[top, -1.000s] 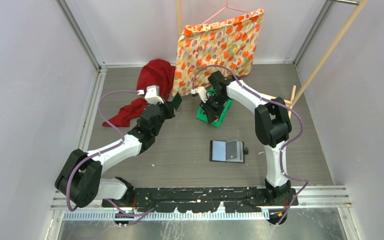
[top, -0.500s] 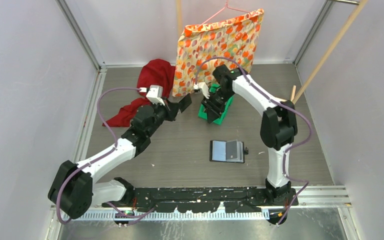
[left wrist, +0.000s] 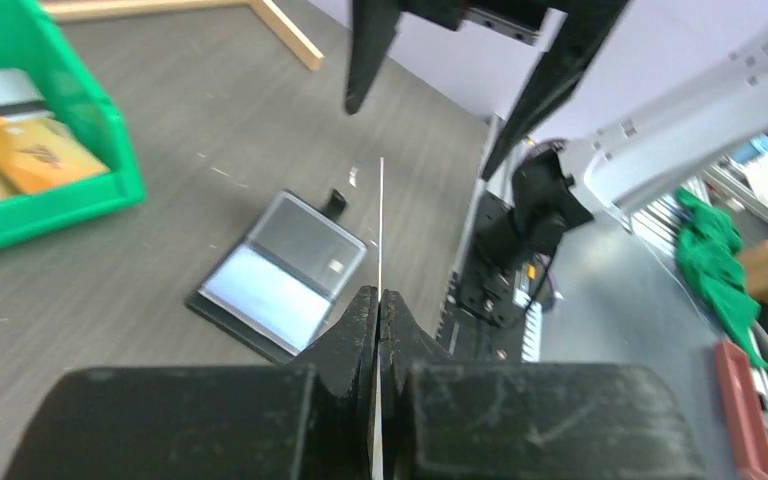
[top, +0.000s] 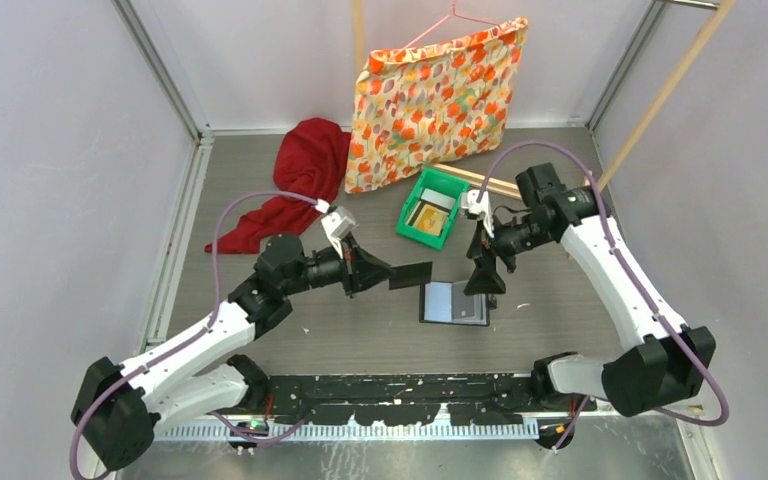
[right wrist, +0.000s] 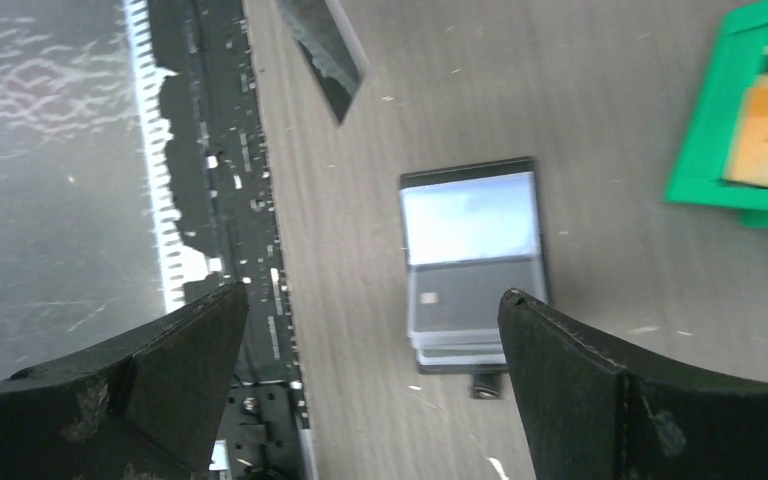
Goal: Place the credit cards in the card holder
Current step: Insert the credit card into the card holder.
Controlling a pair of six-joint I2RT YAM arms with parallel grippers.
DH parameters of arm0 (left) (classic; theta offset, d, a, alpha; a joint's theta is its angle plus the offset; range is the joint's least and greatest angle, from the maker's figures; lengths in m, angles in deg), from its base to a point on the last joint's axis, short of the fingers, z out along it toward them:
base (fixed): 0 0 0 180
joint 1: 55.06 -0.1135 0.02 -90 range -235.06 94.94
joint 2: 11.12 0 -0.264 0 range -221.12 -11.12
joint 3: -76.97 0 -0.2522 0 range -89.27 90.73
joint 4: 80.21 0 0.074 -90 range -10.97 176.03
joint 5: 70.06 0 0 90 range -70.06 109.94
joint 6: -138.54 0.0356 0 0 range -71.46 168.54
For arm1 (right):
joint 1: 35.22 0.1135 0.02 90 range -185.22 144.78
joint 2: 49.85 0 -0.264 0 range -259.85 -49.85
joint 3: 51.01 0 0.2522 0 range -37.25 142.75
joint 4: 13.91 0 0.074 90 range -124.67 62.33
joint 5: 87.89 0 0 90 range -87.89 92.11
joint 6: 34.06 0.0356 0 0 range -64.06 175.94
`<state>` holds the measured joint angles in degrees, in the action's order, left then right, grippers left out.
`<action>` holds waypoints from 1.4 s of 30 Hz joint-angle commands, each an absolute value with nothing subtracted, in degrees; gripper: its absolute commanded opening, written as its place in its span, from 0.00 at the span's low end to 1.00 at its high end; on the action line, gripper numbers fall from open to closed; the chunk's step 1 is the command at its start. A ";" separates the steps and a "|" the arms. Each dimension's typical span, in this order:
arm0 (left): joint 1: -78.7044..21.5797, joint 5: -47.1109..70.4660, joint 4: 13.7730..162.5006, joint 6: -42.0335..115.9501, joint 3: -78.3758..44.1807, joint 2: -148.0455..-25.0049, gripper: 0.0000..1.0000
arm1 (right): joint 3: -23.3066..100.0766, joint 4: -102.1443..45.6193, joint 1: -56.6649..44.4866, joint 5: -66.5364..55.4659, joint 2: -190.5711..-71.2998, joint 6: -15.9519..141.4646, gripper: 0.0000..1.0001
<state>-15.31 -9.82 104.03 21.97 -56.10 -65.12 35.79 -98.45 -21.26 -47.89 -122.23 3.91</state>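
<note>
Looking down from overhead, the left arm [top: 210,325] reaches across the grey surface [top: 360,330], its left jaws clenched on a dark card [top: 412,273] held in the air just left of the card holder [top: 454,303]. The card holder lies open and flat. The right jaws hang spread wide just above it, gripping nothing. Farther back, the green tray [top: 420,240] holds more credit cards [top: 428,212].

From the left wrist, the dark card [left wrist: 381,220] shows edge-on, a thin line pinched between the shut jaws. The card holder [left wrist: 285,272] lies below it, and a gold card [left wrist: 35,165] sits in the green tray [left wrist: 60,215].

From the right wrist, both fingers [right wrist: 185,345] stand far apart, framing the open card holder [right wrist: 470,262].
</note>
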 commanded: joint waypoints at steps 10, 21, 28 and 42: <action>-5.36 -11.65 115.58 19.01 -55.55 -75.20 0.00 | 30.00 -97.34 -18.47 -59.24 -127.79 5.19 0.99; -4.66 -8.90 124.02 15.85 -57.81 -76.80 0.00 | 31.22 -100.46 -13.99 -61.68 -131.41 3.80 0.47; -4.78 -10.03 123.85 16.52 -57.88 -76.30 0.25 | 34.45 -110.16 -13.74 -61.16 -132.99 -6.34 0.02; -5.49 -23.53 93.68 39.94 -45.50 -75.48 0.89 | 38.78 -123.38 -10.52 -54.57 -140.42 -20.72 0.01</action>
<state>-5.26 -17.27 95.46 37.01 -47.60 -71.28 36.49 -115.17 -11.29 -55.10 -140.38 -16.50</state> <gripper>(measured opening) 0.945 0.028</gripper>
